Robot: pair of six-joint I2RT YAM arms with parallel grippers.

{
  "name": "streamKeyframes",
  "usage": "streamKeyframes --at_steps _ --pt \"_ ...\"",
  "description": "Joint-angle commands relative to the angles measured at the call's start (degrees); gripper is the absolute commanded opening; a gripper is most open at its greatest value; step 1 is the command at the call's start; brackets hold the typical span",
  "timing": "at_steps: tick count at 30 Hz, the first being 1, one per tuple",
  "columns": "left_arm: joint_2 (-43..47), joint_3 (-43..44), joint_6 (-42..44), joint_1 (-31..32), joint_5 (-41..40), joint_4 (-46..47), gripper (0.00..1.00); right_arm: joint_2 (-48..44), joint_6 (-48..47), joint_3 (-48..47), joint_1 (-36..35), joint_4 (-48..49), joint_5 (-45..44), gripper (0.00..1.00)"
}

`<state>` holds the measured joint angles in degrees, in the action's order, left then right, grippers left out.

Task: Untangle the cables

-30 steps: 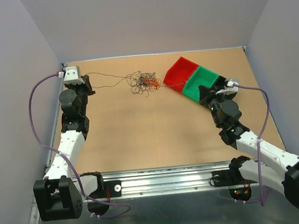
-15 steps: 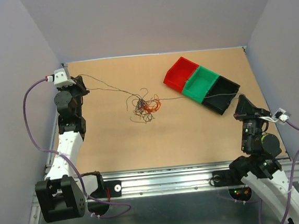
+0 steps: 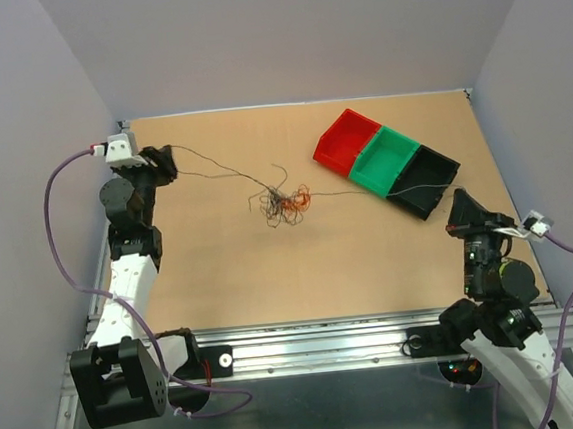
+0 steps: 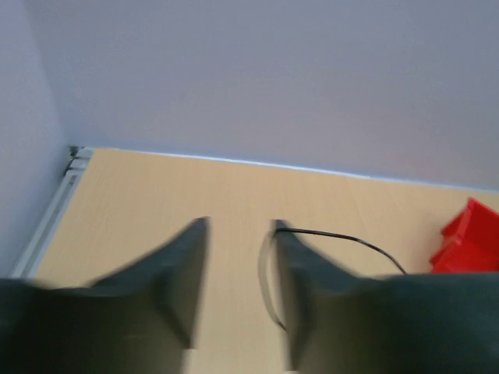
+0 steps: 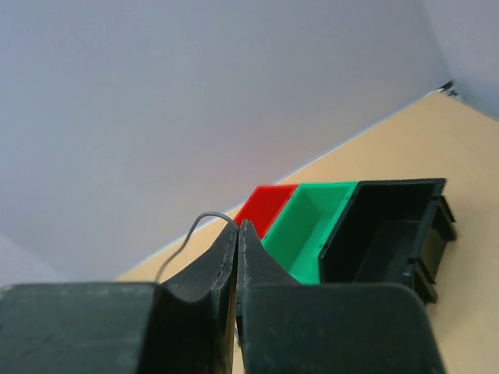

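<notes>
The cables lie knotted in a small clump at the middle of the counter, with two strands drawn out sideways. Most of the untangling is judged undone. One strand is pinched by the pressed-together right gripper. The other is seen between the spread fingers of the left gripper, apparently unheld.

No legible text, labels or numbers anywhere.

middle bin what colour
The middle bin is green; top external view shows it best.
</notes>
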<state>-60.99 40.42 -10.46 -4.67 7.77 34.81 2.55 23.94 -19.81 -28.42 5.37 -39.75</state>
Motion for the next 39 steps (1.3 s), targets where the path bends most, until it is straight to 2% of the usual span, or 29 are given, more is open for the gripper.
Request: streamKeyframes --at_steps 1,2,6,7,9,10,11,13,17,18,20,23,24,25,26,28,32,39 --pt "2.28 0.80 6.24 0.36 16.92 4.22 0.99 8.94 -3.02 -3.82 0.12 2.10 17.83 0.00" --pt "2.63 0.54 6.67 0.88 16.93 4.22 0.99 10.97 -3.37 -4.44 0.04 2.71 24.21 0.01" --pt "3.77 -0.78 10.01 3.08 22.44 5.35 0.99 22.21 -4.25 -7.16 0.12 7.28 36.98 0.01" --pt "3.43 -1.39 10.19 5.26 27.08 5.97 0.99 24.15 -4.17 -7.52 0.04 9.90 38.59 0.01" --pt "2.72 -1.49 15.98 10.44 29.40 5.45 0.99 29.17 -3.73 -8.05 -0.05 13.08 42.81 0.01" --pt "2.20 -1.40 18.52 15.34 28.28 3.27 0.99 30.49 -3.47 -8.31 0.04 15.88 43.87 0.01" --pt "2.02 -1.40 22.63 18.35 23.91 2.12 0.99 33.02 -3.03 -8.83 0.04 16.77 45.70 0.01" --pt "1.41 -1.66 25.13 23.18 18.71 1.14 0.99 34.71 -2.76 -9.36 0.04 18.45 46.77 0.01" --pt "0.35 -0.26 25.05 24.00 5.62 0.62 0.99 34.99 -2.32 -9.02 0.04 19.42 46.43 0.01" --pt "0.26 0.26 24.61 24.00 -1.37 0.44 0.99 34.72 -2.32 -9.01 0.04 19.25 45.47 0.00" --pt "0.43 1.40 24.17 24.00 -3.29 -0.88 0.99 33.76 -2.58 -8.67 0.04 18.46 44.76 0.01" --pt "0.61 0.36 28.71 24.18 18.52 -3.33 0.99 33.23 -2.59 -8.75 0.04 17.66 44.84 0.00" --pt "0.09 0.53 31.52 26.01 30.78 -4.91 0.99 33.14 -2.59 -8.66 0.04 17.49 44.76 0.01" --pt "-0.61 1.05 34.42 28.11 33.34 -9.97 0.99 33.14 -2.59 -8.75 0.04 17.40 44.67 0.01" --pt "-2.19 2.37 40.37 29.96 34.32 -12.81 0.99 33.05 -2.50 -8.84 0.04 17.31 44.58 0.01" --pt "-4.30 3.34 46.37 36.09 29.26 -17.99 0.99 33.05 -2.76 -8.93 -0.05 16.70 43.27 0.01" --pt "-6.94 3.17 51.58 40.87 27.65 -21.61 0.99 32.35 -2.94 -9.02 0.04 15.73 42.03 0.01" --pt "-8.53 3.87 58.18 42.19 29.85 -27.16 0.98 30.59 -3.73 -8.75 0.04 14.06 40.01 0.01"
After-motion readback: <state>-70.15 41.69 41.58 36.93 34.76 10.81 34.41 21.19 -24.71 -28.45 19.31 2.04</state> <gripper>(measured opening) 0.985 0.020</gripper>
